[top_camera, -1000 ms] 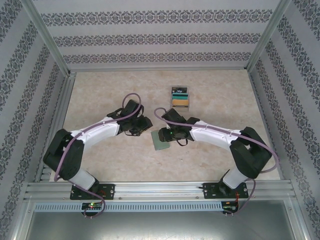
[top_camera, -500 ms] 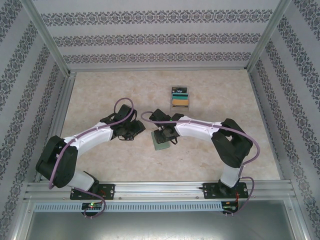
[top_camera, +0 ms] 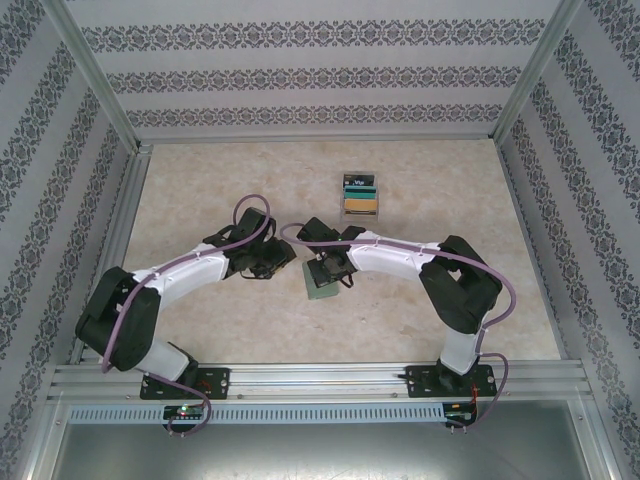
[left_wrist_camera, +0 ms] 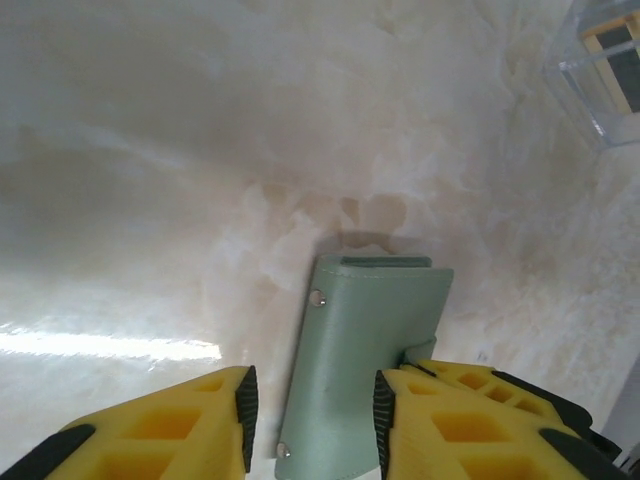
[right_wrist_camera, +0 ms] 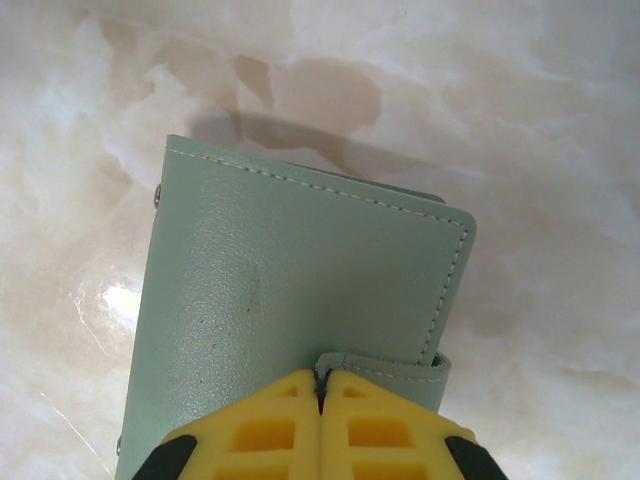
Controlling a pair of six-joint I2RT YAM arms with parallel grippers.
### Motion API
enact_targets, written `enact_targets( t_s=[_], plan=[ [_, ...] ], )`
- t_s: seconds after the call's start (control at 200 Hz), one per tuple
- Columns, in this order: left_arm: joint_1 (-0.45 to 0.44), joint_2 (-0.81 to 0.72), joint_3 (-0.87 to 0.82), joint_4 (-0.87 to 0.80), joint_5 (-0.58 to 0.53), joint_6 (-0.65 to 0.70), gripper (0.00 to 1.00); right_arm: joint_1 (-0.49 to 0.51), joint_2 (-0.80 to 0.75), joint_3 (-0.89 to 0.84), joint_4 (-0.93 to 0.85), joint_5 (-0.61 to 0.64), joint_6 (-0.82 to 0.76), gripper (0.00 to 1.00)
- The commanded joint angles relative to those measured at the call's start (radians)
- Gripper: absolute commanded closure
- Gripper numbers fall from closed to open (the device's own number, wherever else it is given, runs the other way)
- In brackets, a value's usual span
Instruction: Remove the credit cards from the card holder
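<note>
The dull-green card holder [top_camera: 319,288] lies closed and flat on the marble table, between the two arms. My right gripper [right_wrist_camera: 320,382] is shut on its closing strap [right_wrist_camera: 400,372] at the right edge, the two yellow fingers pressed together. My left gripper [left_wrist_camera: 312,405] hovers to the left of the holder, open, with a gap showing at the left pad. The credit cards [top_camera: 360,195], black, teal and tan, sit stacked further back on the table.
A clear plastic box [left_wrist_camera: 598,75] holds the stacked cards at the back, right of centre. Metal rails [top_camera: 320,378] run along the near edge, and patterned walls close in the other sides. Bare table lies left and right of the arms.
My right gripper has come down on the card holder and shut on its strap. The left gripper has shifted slightly.
</note>
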Motion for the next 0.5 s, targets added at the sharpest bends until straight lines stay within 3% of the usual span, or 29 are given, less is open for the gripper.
enact_targets(
  t_s=[0.0,0.105,0.2,0.385,0.495],
  plan=[
    [-0.020,0.047,-0.005,0.128,0.091,-0.032,0.71,-0.013,-0.012,-0.038,0.038,-0.067,0.025,1.00],
    [-0.037,0.100,-0.004,0.204,0.136,-0.074,0.88,-0.025,-0.041,-0.068,0.090,-0.115,0.054,1.00],
    [-0.056,0.148,0.000,0.253,0.161,-0.108,0.96,-0.035,-0.053,-0.090,0.124,-0.142,0.073,1.00],
    [-0.089,0.214,0.035,0.257,0.171,-0.117,0.97,-0.045,-0.065,-0.121,0.157,-0.173,0.095,1.00],
    [-0.098,0.272,0.072,0.151,0.163,-0.106,1.00,-0.060,-0.081,-0.143,0.190,-0.204,0.112,1.00]
  ],
)
